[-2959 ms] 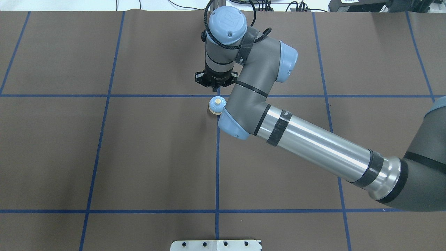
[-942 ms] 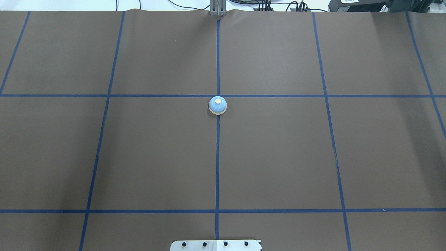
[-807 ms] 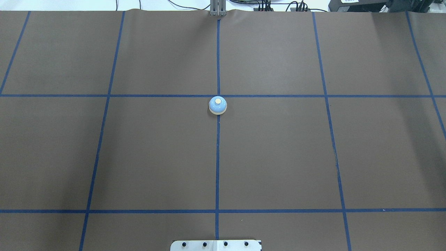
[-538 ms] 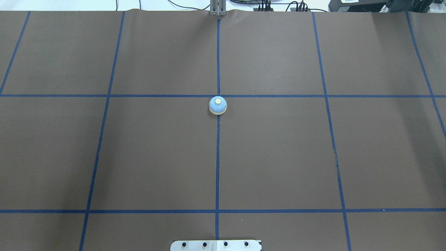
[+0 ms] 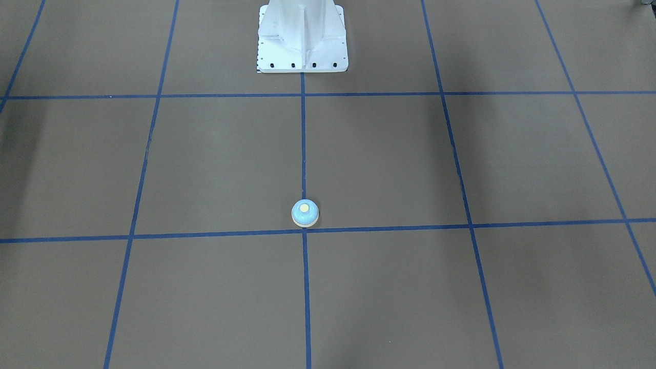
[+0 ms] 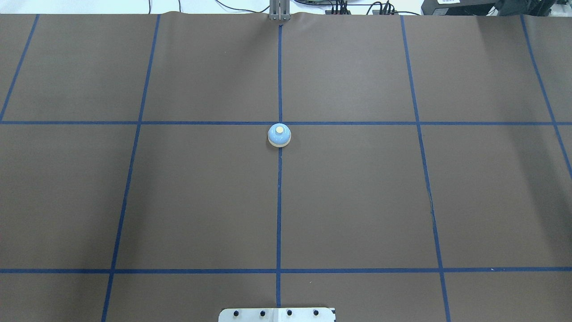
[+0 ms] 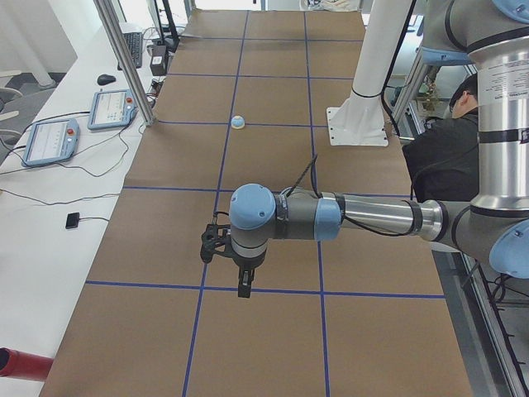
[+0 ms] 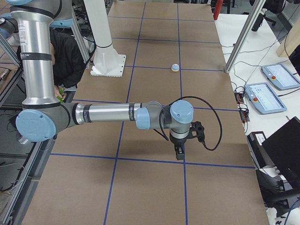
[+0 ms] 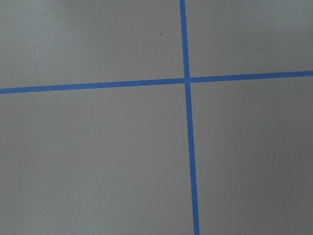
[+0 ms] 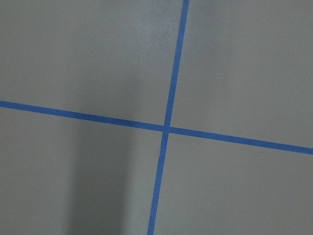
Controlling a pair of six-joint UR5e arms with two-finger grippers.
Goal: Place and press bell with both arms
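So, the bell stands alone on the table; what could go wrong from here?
1. The bell is small and stands unheld on the table; an off-centre press on its button might slide it.
2. The left gripper and right gripper hang at opposite table ends; reaching one bell together, they might collide.

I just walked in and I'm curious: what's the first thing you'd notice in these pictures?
A tiny light-blue bell sits all alone on the big brown table, right on the middle blue tape line beside a crossing. In the side views, the left arm and the right arm each stretch out well above the table, far from the bell.
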